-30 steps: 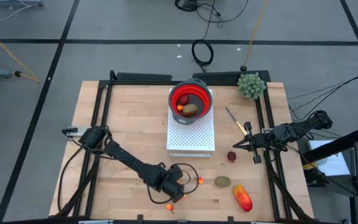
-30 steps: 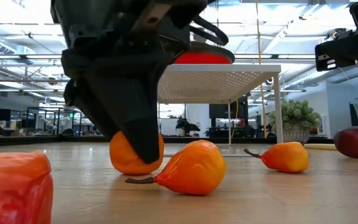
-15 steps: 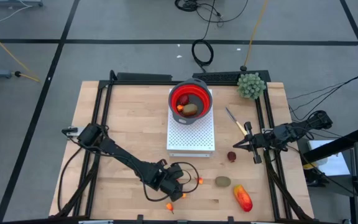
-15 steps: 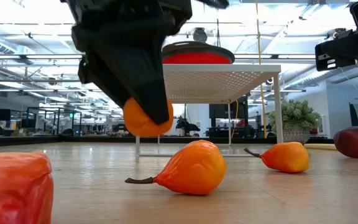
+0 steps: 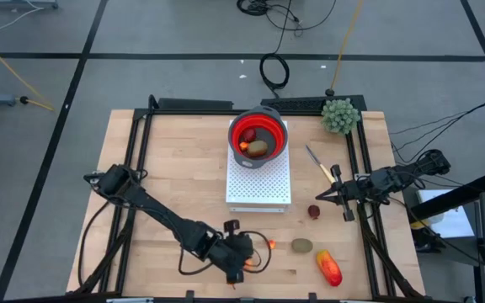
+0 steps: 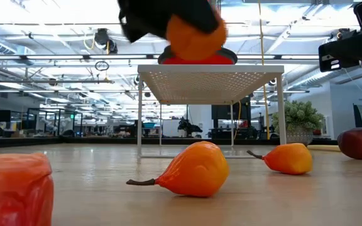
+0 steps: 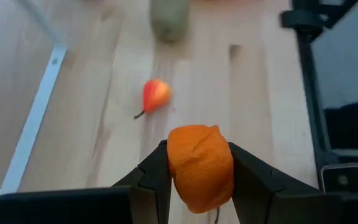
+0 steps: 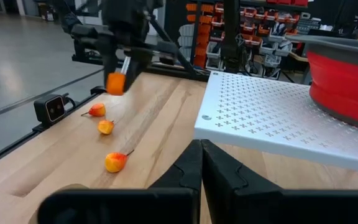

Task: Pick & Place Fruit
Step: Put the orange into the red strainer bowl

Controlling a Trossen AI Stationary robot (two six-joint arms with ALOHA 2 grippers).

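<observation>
A small orange fruit [image 7: 201,167] sits in my left gripper [image 5: 242,259], high above the table's near middle; it also shows in the low view [image 6: 193,34]. Three orange pear-shaped fruits [image 6: 193,169] [image 6: 288,158] lie on the wood below. Near the front right lie a brown-green oval [image 5: 301,246], a red-orange oblong [image 5: 328,268] and a dark-red ball [image 5: 313,211]. A red bowl [image 5: 258,135] with fruit inside stands on a white perforated stand [image 5: 259,181]. My right gripper [image 8: 201,165] waits shut at the table's right edge. My left gripper pinches the orange fruit by two opposite sides [image 7: 174,163] between its two fingers [image 7: 156,177]. The fingers slant down from the table's left. The fruit is lifted clear of the table and fills the gap between the fingers.
A yellow-handled knife [image 5: 317,162] and a green spiky plant [image 5: 340,115] lie at the far right. A black frame [image 5: 141,151] runs along the table's left and right sides. Bare wood lies left of the stand.
My left gripper has risen from the table with the orange fruit, and its wrist has rolled. The fruit, which rested on the wood behind the near pear, now hangs clear, level with the stand's top. The pears have stayed put.
</observation>
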